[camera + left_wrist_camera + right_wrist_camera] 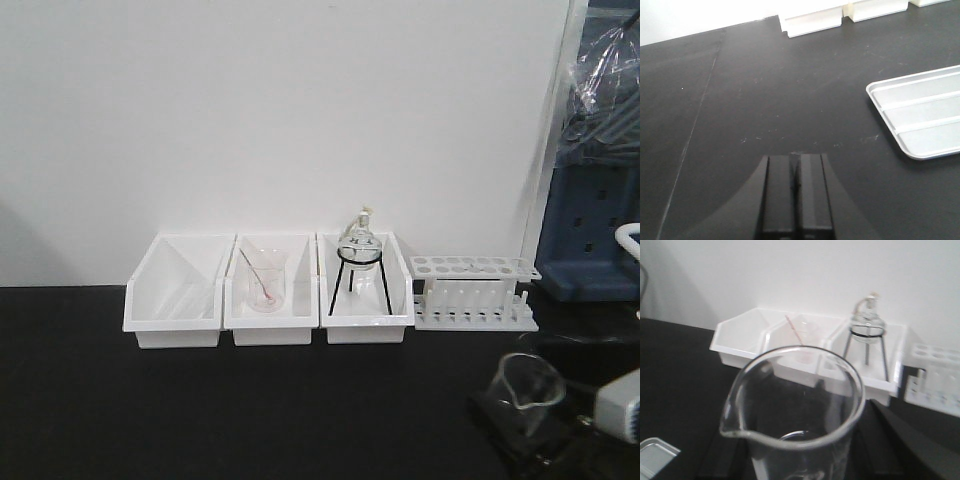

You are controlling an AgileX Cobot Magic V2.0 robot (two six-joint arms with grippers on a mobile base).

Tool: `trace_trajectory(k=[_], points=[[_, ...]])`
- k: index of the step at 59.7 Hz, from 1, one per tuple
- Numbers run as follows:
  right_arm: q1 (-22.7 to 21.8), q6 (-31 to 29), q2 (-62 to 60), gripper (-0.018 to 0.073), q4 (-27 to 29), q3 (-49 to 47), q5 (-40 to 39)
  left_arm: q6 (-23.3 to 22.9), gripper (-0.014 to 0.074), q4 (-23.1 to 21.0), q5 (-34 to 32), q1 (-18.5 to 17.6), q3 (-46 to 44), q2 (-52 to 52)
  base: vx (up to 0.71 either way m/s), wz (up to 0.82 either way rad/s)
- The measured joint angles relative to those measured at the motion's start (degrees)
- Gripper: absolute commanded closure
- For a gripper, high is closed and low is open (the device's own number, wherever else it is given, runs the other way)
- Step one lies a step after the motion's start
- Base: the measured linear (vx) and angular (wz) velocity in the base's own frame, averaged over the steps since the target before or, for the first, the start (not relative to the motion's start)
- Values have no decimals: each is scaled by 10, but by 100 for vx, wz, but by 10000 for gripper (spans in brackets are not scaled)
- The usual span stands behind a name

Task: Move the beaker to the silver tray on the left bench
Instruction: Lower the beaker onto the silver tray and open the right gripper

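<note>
Between the right jaws, the beaker (792,410), upright and empty.

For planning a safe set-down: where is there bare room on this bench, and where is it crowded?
Bare: the black worktop in front of the white plastic bins, and the visible floor of the shallow grey metal tray. Crowded: the back row of bins and white test-tube rack, and the front right corner around the small clear glass beaker.

A lab: test-tube rack (475,293), round flask (359,243), black bench (200,410).
</note>
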Motion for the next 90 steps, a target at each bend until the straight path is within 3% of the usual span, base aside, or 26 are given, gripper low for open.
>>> trace_trajectory(k=[10,20,31,41,51,63,74,81,90], points=[[0,52,143,571,-154,-88,-88,0,595,0,0,0,0,0,0,0],[34,88,262,571,-231,-167,-91,0,595,0,0,0,0,0,0,0],[113,91,380,571,-241,-238,-100,0,595,0,0,0,0,0,0,0],[158,80,463,571,-243,-274,-101,0,595,0,0,0,0,0,0,0],[187,46,518,567,-239,-298,-101,0,595,0,0,0,0,0,0,0],[193,39,562,543,-184,-309,-101,0,595,0,0,0,0,0,0,0],[193,36,573,429,-168,-310,-98,0,595,0,0,0,0,0,0,0],[193,35,573,302,-166,-310,-98,0,595,0,0,0,0,0,0,0],[193,35,573,71,-166,-310,-98,0,595,0,0,0,0,0,0,0]])
